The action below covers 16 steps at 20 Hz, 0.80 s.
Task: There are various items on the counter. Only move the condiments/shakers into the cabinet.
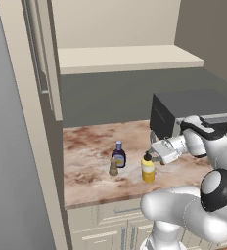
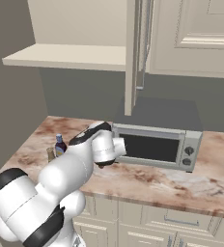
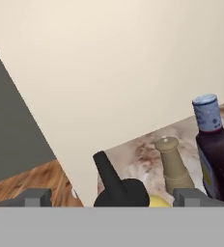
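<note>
End effector (image 3: pixel 112 197) gapes, empty, straddling the yellow squeeze bottle (image 1: pixel 147 168); close squarely below its nozzle, pepper shaker (image 1: pixel 113 167) at two o'clock

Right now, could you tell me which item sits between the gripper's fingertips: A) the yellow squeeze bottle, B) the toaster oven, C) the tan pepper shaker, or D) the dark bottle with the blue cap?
A: in the hand view the yellow squeeze bottle shows its dark nozzle between the two fingertips of the gripper, while the tan pepper shaker and the dark bottle stand beyond it.

My arm reaches forward over the bench, wrist bent, and my hand (image 1: pixel 151 157) sits at the yellow squeeze bottle (image 1: pixel 147 169), fingers (image 3: pixel 190 197) spread either side of its nozzle.
</note>
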### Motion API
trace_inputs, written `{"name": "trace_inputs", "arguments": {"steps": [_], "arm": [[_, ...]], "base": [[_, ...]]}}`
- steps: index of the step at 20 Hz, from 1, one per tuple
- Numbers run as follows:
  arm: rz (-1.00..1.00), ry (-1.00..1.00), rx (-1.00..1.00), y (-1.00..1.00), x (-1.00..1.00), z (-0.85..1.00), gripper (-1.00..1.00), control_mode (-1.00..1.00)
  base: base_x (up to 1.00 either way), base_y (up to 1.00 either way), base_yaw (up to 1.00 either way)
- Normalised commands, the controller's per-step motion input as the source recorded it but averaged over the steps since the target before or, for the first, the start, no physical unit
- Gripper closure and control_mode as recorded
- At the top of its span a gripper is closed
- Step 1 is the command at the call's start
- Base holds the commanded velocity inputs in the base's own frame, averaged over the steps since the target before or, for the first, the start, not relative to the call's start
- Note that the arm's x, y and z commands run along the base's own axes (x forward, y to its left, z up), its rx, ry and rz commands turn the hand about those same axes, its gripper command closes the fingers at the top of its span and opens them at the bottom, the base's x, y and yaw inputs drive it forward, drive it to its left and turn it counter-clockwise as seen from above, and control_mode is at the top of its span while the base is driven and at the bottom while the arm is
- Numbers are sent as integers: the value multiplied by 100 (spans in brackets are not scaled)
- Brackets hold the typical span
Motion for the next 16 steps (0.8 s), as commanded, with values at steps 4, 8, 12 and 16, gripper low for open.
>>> {"name": "trace_inputs", "arguments": {"steps": [4, 8, 12, 16], "arm": [[0, 0, 0, 1, 0, -1, -100, -100], [0, 0, 0, 0, 0, 0, 100, -100], [0, -1, 0, 0, -1, 5, 100, -100], [0, -11, 0, 0, -5, 53, 100, -100]], "base": [[0, 0, 0], [0, 0, 0], [0, 0, 0], [0, 0, 0]]}}
